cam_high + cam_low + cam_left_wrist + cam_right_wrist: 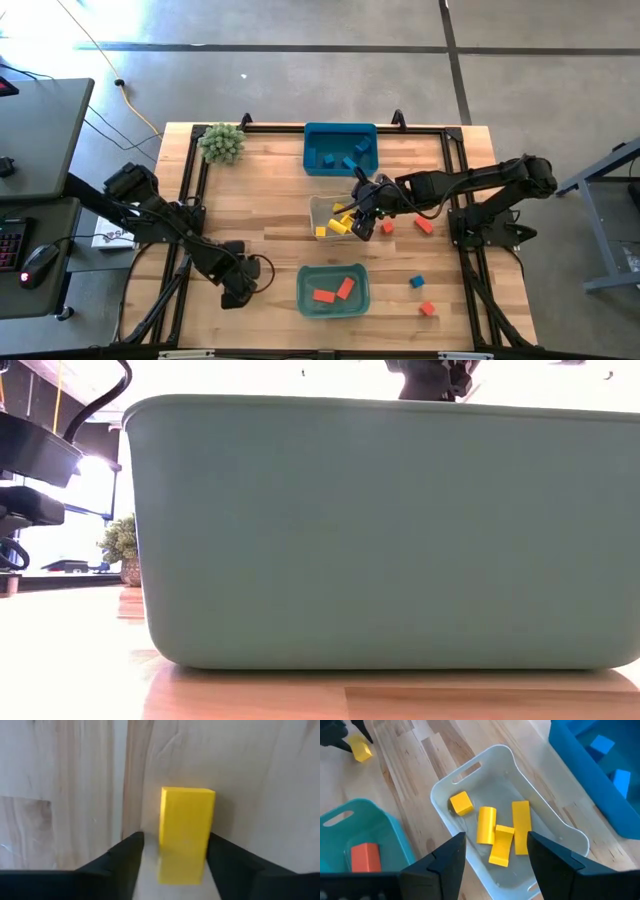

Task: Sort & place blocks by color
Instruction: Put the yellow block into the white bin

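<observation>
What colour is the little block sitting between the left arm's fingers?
Yellow. The block sits on the wooden table between the open left gripper fingers, clearest in the left wrist view.

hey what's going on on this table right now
Two robot arms are sorting blocks by colour. The left gripper sits low on the table with its open fingers around a yellow block. The right gripper, open and empty, hovers over the clear bin of yellow blocks. A few red and blue blocks remain loose.
</observation>
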{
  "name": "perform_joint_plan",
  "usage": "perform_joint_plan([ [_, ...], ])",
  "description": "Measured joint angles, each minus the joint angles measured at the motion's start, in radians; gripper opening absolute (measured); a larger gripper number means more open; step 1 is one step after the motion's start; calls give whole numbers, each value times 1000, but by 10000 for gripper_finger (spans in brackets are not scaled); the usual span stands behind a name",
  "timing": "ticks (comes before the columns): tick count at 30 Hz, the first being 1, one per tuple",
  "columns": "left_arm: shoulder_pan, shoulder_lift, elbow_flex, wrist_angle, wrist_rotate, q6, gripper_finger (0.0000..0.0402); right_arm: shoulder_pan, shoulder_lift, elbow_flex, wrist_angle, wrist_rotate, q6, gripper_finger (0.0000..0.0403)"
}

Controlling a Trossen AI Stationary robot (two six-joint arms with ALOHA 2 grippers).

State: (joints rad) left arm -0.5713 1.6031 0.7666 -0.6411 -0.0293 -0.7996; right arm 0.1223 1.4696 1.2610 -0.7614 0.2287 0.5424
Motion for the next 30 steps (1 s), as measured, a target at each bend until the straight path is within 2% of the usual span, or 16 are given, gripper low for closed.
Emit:
perform_joint_plan([
  [6, 2, -5, -1, -17, -8, 68, 99, 0, 0, 0, -1, 0, 33, 196],
  [7, 2, -4, 0, -22, -7, 80, 96, 1, 0, 0, -1, -1, 33, 196],
  [16, 80, -53, 0, -52, -17, 205, 96, 2, 0, 0, -2, -3, 34, 196],
  [25, 293, -163, 4, -58, -46, 373, 96, 2, 0, 0, 0, 1, 33, 196],
  [30, 422, -210, 51, -56, -79, 496, 96, 1, 0, 0, 0, 36, 37, 196],
])
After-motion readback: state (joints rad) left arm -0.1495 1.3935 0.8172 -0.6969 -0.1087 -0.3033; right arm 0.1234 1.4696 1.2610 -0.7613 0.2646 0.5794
